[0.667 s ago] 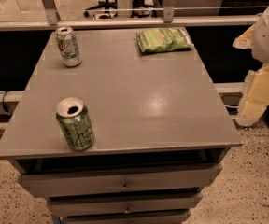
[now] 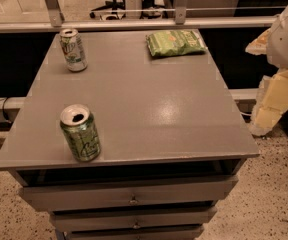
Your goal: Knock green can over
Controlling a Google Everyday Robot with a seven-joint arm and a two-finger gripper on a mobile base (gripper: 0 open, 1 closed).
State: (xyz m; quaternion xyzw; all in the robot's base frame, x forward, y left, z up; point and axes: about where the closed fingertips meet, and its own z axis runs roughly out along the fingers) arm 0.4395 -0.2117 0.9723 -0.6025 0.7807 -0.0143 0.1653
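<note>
So the green can (image 2: 80,132) is standing upright near the front-left corner of the grey surface (image 2: 154,104), just back from the front edge. Silver top faces up and you can see the dark mouth hole. Nothing is touching it.

The gripper (image 2: 276,101) is way over on the right, off the side of the surface and hanging beyond its right edge, about level with the middle. Honestly it's half cut off by the frame edge, so I think the cream-coloured blocky bit under the white rounded arm part is the gripper, and it's wide open. It isn't grasping anything as far as I can see.

So can and gripper are well apart: the can is front-left, the gripper is out past the right side, with the whole width of bare surface between them.

Other stuff up there: a paler can (image 2: 73,49) upright at the back-left, and a flat green snack bag (image 2: 176,43) lying at the back toward the right. Drawers (image 2: 134,196) sit below the surface.
</note>
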